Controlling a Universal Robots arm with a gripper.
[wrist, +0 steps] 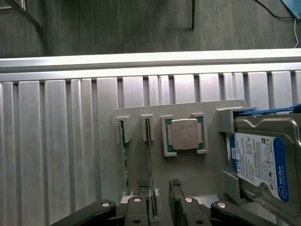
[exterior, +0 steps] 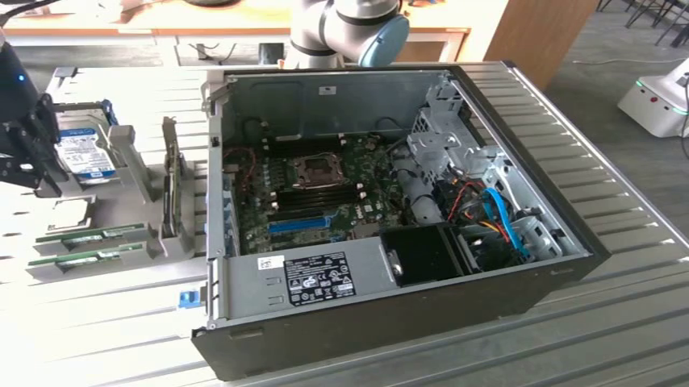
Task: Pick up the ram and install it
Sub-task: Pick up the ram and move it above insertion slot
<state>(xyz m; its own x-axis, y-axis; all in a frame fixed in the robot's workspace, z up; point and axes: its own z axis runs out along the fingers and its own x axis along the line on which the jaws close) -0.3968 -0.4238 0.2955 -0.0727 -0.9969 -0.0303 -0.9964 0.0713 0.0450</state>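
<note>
1. Gripper [wrist: 159, 186]: jaws released and standing only a little apart, with nothing clamped between them. It hangs over the parts holder [wrist: 207, 186], at the exterior view's left, well apart from the computer case [exterior: 409, 314].
2. Ram [wrist: 149, 155]: seated on its long edge in a narrow slot of the holder, so the wrist view sees it as a thin line. That line runs in between the two fingers, close to one of them. Whether the fingertips have reached the stick's height cannot be told.
3. Judgement: the upright seating leaves both flat faces free, so opposed jaws can close across the board's thickness. The narrow opening gives only a little clearance.
4. A second stick [wrist: 124, 155] sits in the neighbouring slot, parallel and just beside, outside the jaws.
5. Other holder contents: a processor [wrist: 184, 134] lies flat in a square pocket beside the ram. A hard drive [wrist: 258, 162] is framed by corner blocks further along. Each pocket appears shaped to fix its part's position.
6. Holder rests on the slatted metal table [wrist: 56, 150].
7. Case lies on its side with the panel off, and the motherboard [exterior: 356, 214] faces up. The dark memory slots [exterior: 323, 193] below the processor socket look vacant, so the install is not yet done.
</note>
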